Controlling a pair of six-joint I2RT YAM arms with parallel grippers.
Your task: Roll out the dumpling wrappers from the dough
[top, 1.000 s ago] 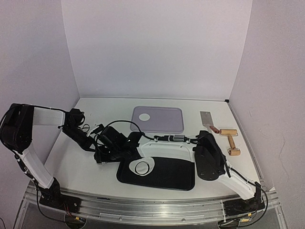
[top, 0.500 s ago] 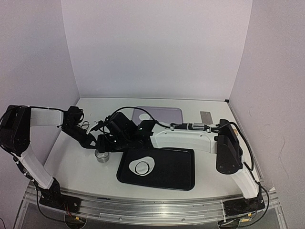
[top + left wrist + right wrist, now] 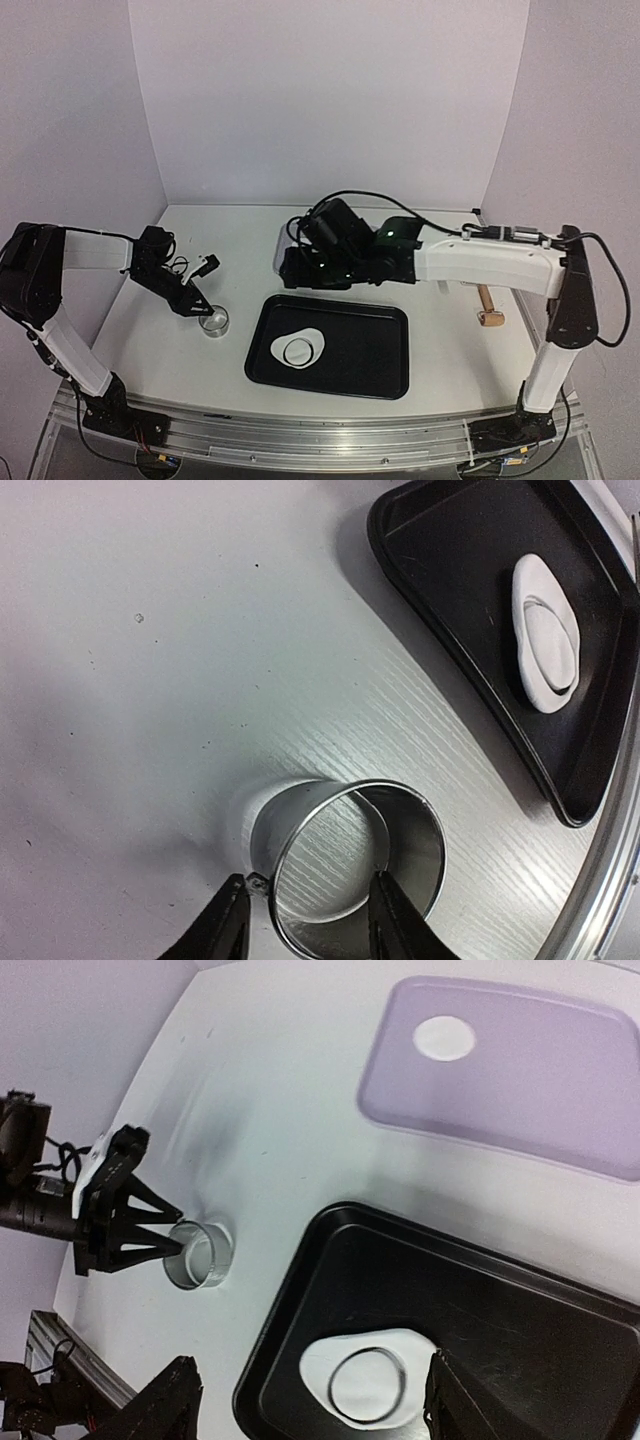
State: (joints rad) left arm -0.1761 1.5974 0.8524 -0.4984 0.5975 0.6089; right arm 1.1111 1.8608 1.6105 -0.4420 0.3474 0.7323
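A flat white dough sheet (image 3: 297,348) lies in the black tray (image 3: 370,365), with a circle scored into it (image 3: 365,1380). One dumpling wrapper (image 3: 445,1038), a small white disc, rests on the purple tray (image 3: 540,1080). The steel ring (image 3: 350,860) stands on the table left of the black tray. My left gripper (image 3: 310,925) is open, its fingers straddling the ring's near wall without clamping it. High over the black tray's back edge, my right gripper (image 3: 310,1410) is open and empty. In the top view the right arm hides the wrapper.
A wooden rolling pin (image 3: 487,305) lies at the right, partly behind the right arm. The table's metal front rail (image 3: 605,880) runs close to the black tray's near side. White walls close off the back and both sides.
My left gripper has opened and let go of the steel ring, which now stands on the table. The right arm has swung up and to the right, away from the ring, towards the purple tray.
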